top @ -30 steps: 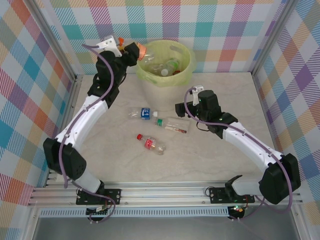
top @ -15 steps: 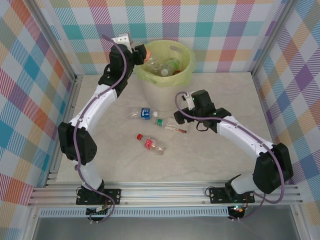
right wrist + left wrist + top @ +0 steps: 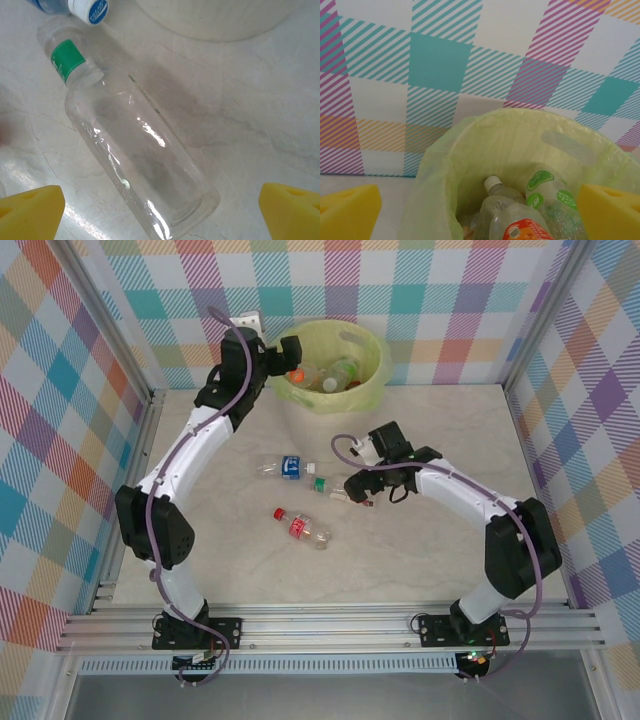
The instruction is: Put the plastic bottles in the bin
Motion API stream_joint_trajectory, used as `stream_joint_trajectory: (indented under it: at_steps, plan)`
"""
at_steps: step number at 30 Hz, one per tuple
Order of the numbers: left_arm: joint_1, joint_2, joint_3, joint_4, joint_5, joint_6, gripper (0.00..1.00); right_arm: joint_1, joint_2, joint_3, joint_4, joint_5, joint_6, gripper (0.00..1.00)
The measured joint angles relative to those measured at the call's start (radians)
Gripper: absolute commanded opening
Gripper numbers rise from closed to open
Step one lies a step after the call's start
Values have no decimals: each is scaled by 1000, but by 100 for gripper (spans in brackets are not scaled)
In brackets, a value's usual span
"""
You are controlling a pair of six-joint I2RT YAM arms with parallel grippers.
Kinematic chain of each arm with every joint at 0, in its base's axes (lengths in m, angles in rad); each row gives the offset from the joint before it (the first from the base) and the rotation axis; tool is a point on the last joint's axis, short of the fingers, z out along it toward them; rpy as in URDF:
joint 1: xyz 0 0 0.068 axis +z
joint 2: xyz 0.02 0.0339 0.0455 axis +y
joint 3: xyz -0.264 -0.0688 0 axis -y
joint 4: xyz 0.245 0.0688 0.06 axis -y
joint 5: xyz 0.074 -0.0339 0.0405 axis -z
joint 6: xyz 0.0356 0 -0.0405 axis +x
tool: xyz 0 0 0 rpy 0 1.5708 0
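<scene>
Left gripper (image 3: pixel 281 358) hangs at the left rim of the bin (image 3: pixel 372 382), its yellow pads (image 3: pixel 350 210) spread wide with only the bin's open mouth below them; it is released and holds nothing. Right gripper (image 3: pixel 357 492) is spread just as wide, low over the middle of the worktop (image 3: pixel 460 440). Its pads (image 3: pixel 292 210) stand on either side of the green-banded bottle (image 3: pixel 135 155) and clear of it, so it too grips nothing.

The bin, round and cream with a yellow-green bag lining, stands at the middle of the worktop's far edge, against the checked wall. Several plastic bottles (image 3: pixel 520 220) lie heaped inside it, among them a green-labelled bottle (image 3: pixel 547 192), an orange-labelled bottle (image 3: pixel 520 232) and a clear one with a white cap (image 3: pixel 493 183).

Three more lie on their sides near the middle of the worktop. The blue-labelled bottle (image 3: pixel 285 467) is closest to the bin, its cap end just beside the neck of the green-banded bottle. The red-capped bottle (image 3: pixel 300 528) lies apart from those two, closer to the near edge
</scene>
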Motion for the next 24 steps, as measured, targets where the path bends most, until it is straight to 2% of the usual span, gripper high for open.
stream_joint_trajectory:
  at_steps: [12, 19, 24]
  plan:
    - [0, -114, -43, -66, 45, -76, 100, 0, 131, 23, -19, -21, -110, 100]
    - [0, -222, -193, -68, 46, -119, 100, 1, 266, 87, -27, 1, -208, 100]
    - [0, -306, -312, -65, 25, -144, 100, 3, 307, 103, -29, -31, -259, 98]
